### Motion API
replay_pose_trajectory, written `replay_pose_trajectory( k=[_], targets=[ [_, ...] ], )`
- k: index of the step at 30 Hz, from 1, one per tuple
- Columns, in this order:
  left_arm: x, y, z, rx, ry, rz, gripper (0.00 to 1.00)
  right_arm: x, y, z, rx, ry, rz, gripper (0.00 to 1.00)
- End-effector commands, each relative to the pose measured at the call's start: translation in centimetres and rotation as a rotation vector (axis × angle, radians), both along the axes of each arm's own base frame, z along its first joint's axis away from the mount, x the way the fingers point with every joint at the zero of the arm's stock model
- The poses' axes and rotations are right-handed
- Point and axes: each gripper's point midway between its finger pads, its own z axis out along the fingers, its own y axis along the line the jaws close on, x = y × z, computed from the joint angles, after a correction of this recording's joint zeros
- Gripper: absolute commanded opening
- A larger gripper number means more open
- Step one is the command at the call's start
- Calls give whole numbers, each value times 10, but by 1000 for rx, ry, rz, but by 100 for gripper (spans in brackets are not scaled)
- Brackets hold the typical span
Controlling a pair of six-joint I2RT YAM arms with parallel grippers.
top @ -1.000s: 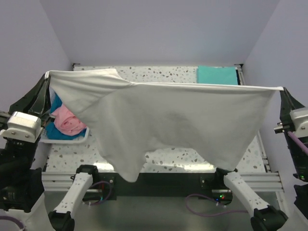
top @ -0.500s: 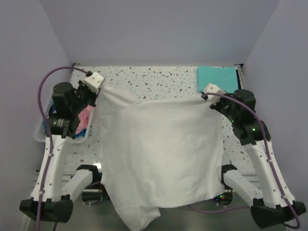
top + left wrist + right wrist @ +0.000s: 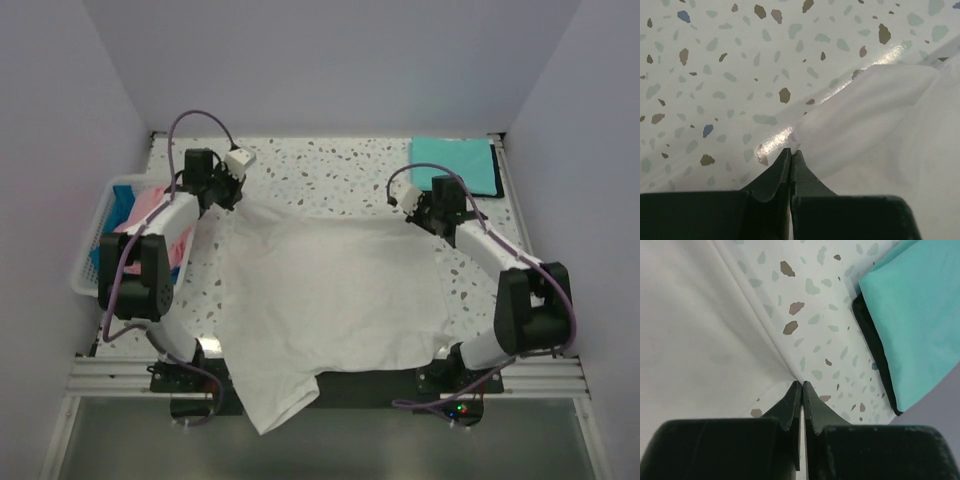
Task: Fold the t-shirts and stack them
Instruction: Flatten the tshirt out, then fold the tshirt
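The white t-shirt [image 3: 325, 300] lies spread over the speckled table [image 3: 320, 165], its lower end hanging past the near edge. My left gripper [image 3: 232, 192] is shut on its far left corner; the white cloth [image 3: 865, 115] runs right from the pinched tips [image 3: 791, 151]. My right gripper [image 3: 420, 215] is shut on the far right corner, where the white cloth [image 3: 700, 330] bunches at the closed tips [image 3: 801, 384]. A folded teal t-shirt [image 3: 455, 165] [image 3: 910, 315] lies at the far right. Pink [image 3: 150, 205] and blue [image 3: 122, 197] t-shirts lie in the basket.
A white lattice basket [image 3: 88, 270] stands at the table's left edge beside the left arm. The teal t-shirt rests on a dark pad [image 3: 875, 355] close to my right gripper. Walls close in the table at the back and on both sides.
Both arms have carried the white t-shirt from held high and stretched wide down onto the table, moving away from the near edge. The shirt now lies spread over the table, its far edge still held up. Both grippers stayed shut.
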Motion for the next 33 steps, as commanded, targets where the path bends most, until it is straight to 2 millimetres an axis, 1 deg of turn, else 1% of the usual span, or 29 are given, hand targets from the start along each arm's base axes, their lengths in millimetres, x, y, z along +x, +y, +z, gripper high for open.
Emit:
replay_pose_trajectory(
  k=[1, 2, 3, 4, 5, 6, 7, 8, 9, 10, 11, 12, 13, 15, 16, 17, 18, 20, 21, 22, 23, 24, 26, 27, 28, 29, 30, 33],
  targets=[
    [61, 0, 38, -26, -153, 35, 0, 74, -1, 38, 53, -162, 4, 0],
    [69, 1, 36, -21, -153, 42, 0, 82, -1, 37, 67, -153, 10, 0],
    [81, 3, 46, -14, -179, 51, 0, 88, -2, 30, 70, -129, 8, 0],
    [88, 4, 35, -9, -160, 56, 0, 103, -4, 42, 77, -153, 5, 0],
    [94, 4, 34, -3, -161, 59, 0, 109, 0, 26, 87, -113, 17, 0],
    [103, 7, 41, 8, -181, 69, 0, 112, 0, 23, 89, -97, 24, 0],
    [107, 8, 33, 19, -171, 68, 0, 120, 2, 30, 96, -109, 28, 0],
    [113, 9, 32, 27, -174, 71, 0, 122, 5, 17, 98, -75, 45, 0],
    [115, 9, 30, 32, -175, 71, 0, 125, 5, 15, 100, -68, 47, 0],
    [116, 10, 29, 36, -170, 70, 0, 130, 6, 17, 101, -75, 51, 0],
    [116, 9, 28, 34, -163, 67, 0, 131, 8, 14, 101, -67, 54, 0],
    [118, 7, 31, 28, -164, 61, 0, 131, 7, 7, 96, -49, 57, 0],
    [117, 6, 29, 25, -155, 60, 0, 134, 8, 10, 98, -57, 58, 0],
    [113, 5, 29, 15, -146, 61, 0, 133, 7, 8, 100, -44, 60, 0],
    [109, 5, 31, 14, -137, 56, 0, 133, 6, 10, 105, -41, 68, 0],
    [104, 5, 29, 14, -123, 57, 0, 132, 6, 11, 105, -39, 72, 0],
    [100, 3, 36, 11, -130, 53, 0, 129, 6, 10, 101, -31, 80, 0],
    [87, 0, 37, 11, -103, 43, 0, 126, 5, 16, 105, -34, 94, 0],
    [77, -4, 33, 12, -81, 30, 0, 121, 4, 14, 101, -17, 103, 0],
    [68, -6, 45, 12, -89, 20, 0, 118, 3, 18, 101, -16, 110, 0],
    [56, -11, 40, 22, -70, 1, 0, 115, 4, 18, 104, -8, 125, 0],
    [47, -14, 56, 25, -96, -13, 0, 110, 4, 17, 99, 8, 136, 0],
    [28, -21, 59, 49, -91, -47, 0, 104, 5, 23, 100, 10, 154, 0],
    [13, -28, 62, 61, -93, -66, 0, 100, 5, 21, 96, 26, 161, 0],
    [1, -30, 58, 85, -69, -88, 0, 97, 4, 22, 94, 32, 167, 0],
    [-12, -38, 52, 97, -49, -115, 0, 94, 5, 26, 88, 28, 182, 0],
    [-22, -41, 57, 107, -56, -124, 0, 89, 5, 26, 87, 42, 186, 0],
    [-55, -47, 48, 145, -9, -167, 0, 78, 2, 28, 67, 55, 208, 0]
  ],
)
